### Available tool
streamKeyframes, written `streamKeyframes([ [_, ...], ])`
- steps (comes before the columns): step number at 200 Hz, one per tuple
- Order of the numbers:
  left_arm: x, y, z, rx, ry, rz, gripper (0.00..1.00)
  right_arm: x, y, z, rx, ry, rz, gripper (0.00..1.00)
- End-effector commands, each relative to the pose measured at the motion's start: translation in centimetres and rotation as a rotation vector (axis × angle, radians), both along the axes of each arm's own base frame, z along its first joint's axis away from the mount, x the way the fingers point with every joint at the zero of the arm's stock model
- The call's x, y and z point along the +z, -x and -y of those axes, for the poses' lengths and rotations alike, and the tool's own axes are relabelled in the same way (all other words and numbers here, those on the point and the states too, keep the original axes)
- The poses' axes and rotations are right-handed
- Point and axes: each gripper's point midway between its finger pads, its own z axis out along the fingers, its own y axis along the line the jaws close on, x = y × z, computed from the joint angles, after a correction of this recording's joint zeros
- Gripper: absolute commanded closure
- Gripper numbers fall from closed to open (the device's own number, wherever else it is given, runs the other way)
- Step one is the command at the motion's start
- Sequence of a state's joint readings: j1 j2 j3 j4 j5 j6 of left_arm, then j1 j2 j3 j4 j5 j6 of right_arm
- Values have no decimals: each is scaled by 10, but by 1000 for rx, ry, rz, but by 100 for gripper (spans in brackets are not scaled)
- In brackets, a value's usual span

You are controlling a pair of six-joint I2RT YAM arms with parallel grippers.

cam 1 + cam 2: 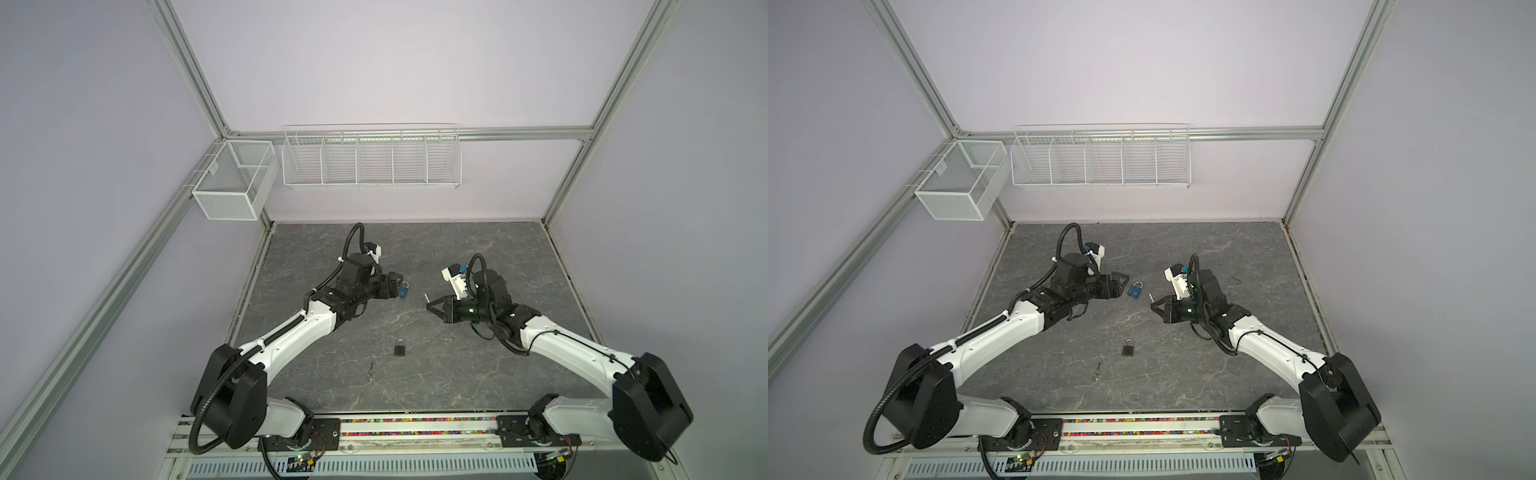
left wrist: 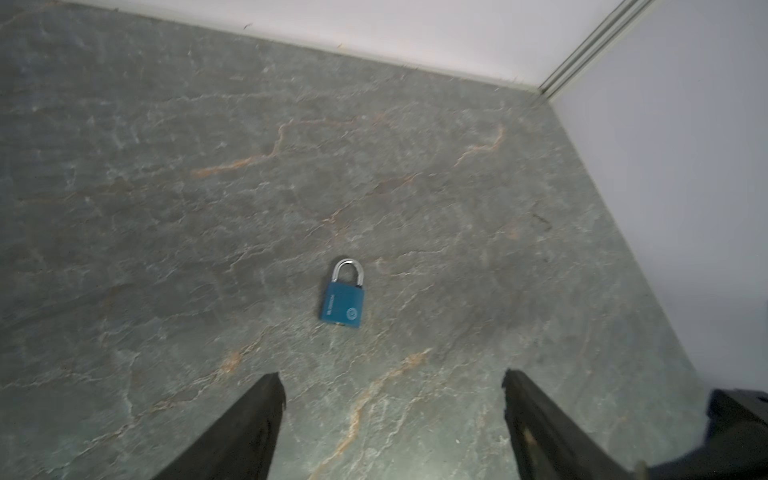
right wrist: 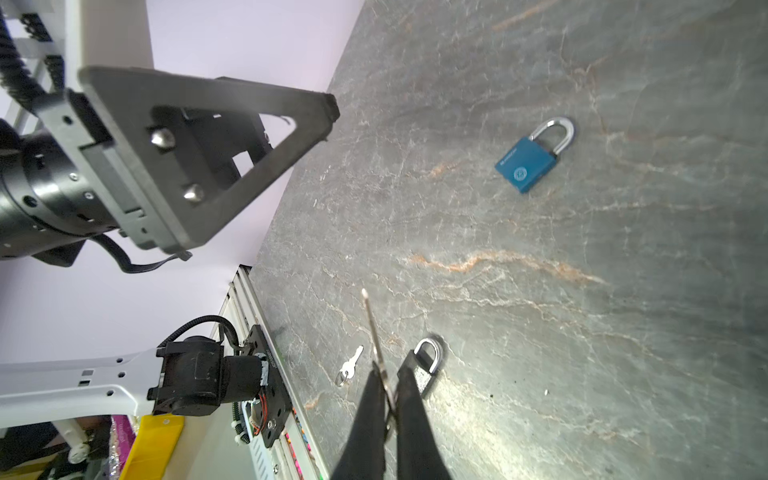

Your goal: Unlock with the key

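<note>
My left end effector point(image 2: 392, 386) stands spread, clear of the blue padlock point(image 2: 343, 301); my right end effector point(image 3: 388, 376) pinches the key point(image 3: 371, 324).

A robotics lab test cell, seen from above. Pale lilac wall panels point(image 1: 395, 62) were set in a bare aluminium frame point(image 1: 197, 79) around a grey stone-patterned tabletop point(image 1: 457, 374). Two white-and-black robot arms, the left arm point(image 1: 291, 334) and the right arm point(image 1: 573, 353), were bolted to a metal rail point(image 1: 415, 432) along the near edge. Loose wires and a small circuit board point(image 1: 303, 458) showed at their bases. A white wire rack point(image 1: 371, 160) and a mesh basket point(image 1: 226, 203) hung on the walls.
</note>
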State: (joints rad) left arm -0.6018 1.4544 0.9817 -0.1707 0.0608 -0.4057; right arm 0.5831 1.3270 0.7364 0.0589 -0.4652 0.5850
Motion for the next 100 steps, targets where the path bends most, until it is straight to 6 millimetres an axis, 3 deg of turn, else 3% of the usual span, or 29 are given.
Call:
streamKeyframes([
  [1, -22, -13, -7, 34, -126, -57, 19, -22, 3, -4, -13, -23, -96, 94],
  [32, -60, -25, 0, 6, -256, -197, 18, -29, 0, 1, -47, -6, -89, 94],
  [100, -110, -46, 29, -33, -475, -290, 23, -29, -2, 11, -85, 51, -64, 94],
])
